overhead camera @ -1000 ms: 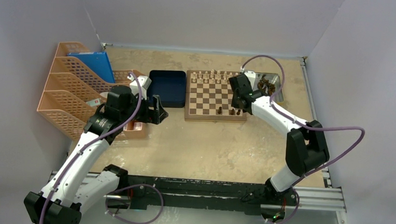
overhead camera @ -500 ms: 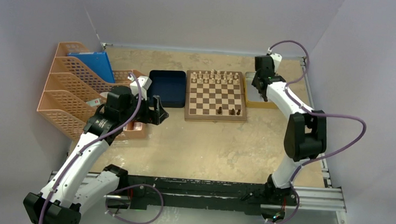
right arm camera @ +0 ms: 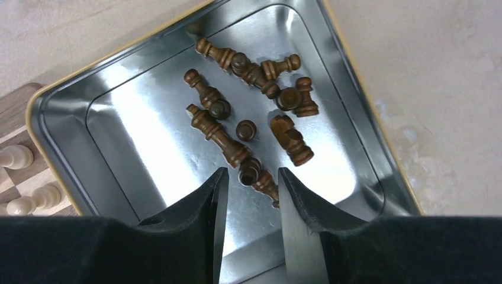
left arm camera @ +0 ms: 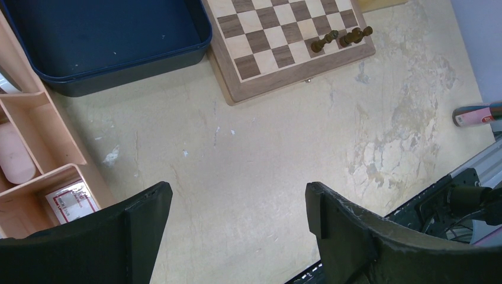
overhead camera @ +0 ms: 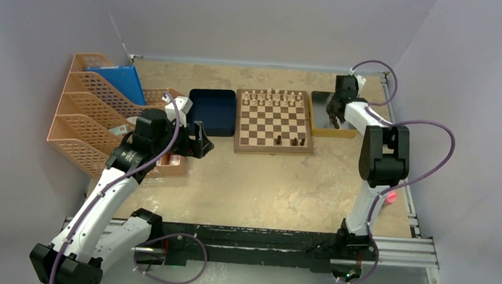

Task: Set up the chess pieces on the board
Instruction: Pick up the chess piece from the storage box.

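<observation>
White arms (overhead camera: 103,199), black joints (overhead camera: 382,153), purple cables (overhead camera: 451,144); end effector fingers (right arm camera: 305,236) seemingly black.

Mottled beige table (overhead camera: 265,189) carrying trays and desk organisers.
A dark blue tray (overhead camera: 212,111) is sitting at the far middle; a silver metal tray (right arm camera: 136,124) is lying far right; peach mesh file racks (overhead camera: 81,128) are holding a blue folder (overhead camera: 117,80) at left.

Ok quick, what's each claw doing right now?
Left claw: open wide, empty.
Right claw: open, empty, above the chess pieces in the metal tray.
</observation>
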Robot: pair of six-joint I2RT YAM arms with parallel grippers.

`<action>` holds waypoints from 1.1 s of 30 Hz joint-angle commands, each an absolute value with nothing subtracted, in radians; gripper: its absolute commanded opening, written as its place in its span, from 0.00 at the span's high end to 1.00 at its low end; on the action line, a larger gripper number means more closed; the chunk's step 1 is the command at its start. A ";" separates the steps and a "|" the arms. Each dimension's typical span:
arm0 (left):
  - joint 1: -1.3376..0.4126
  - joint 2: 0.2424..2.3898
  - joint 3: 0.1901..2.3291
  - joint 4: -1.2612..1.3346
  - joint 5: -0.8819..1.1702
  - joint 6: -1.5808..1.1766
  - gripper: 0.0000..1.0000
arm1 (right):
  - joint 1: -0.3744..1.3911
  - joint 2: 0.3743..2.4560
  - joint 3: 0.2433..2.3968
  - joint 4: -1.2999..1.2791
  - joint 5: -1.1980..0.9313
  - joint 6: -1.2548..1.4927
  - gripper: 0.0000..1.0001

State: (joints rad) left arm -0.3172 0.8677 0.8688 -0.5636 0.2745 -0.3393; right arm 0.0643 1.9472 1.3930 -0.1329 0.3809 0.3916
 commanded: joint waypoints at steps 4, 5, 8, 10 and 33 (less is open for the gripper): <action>-0.324 0.870 0.868 -0.541 0.277 -0.334 0.16 | 0.063 1.974 1.439 -0.059 0.356 0.355 0.59; -0.324 0.871 0.869 -0.541 0.274 -0.334 0.16 | 0.063 1.980 1.436 -0.058 0.360 0.357 0.59; -0.324 0.869 0.868 -0.543 0.268 -0.334 0.16 | 0.063 1.994 1.434 -0.055 0.370 0.352 0.61; -0.324 0.868 0.868 -0.543 0.265 -0.335 0.16 | 0.063 2.001 1.434 -0.057 0.385 0.347 0.62; -0.324 0.873 0.869 -0.543 0.268 -0.336 0.16 | 0.067 1.978 1.443 -0.066 0.413 0.354 0.83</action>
State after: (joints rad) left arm -0.3176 0.8814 0.8688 -0.5640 0.2726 -0.3393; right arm 0.0647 2.0136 1.3949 -0.0635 0.3771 0.3508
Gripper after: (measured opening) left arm 0.834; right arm 0.187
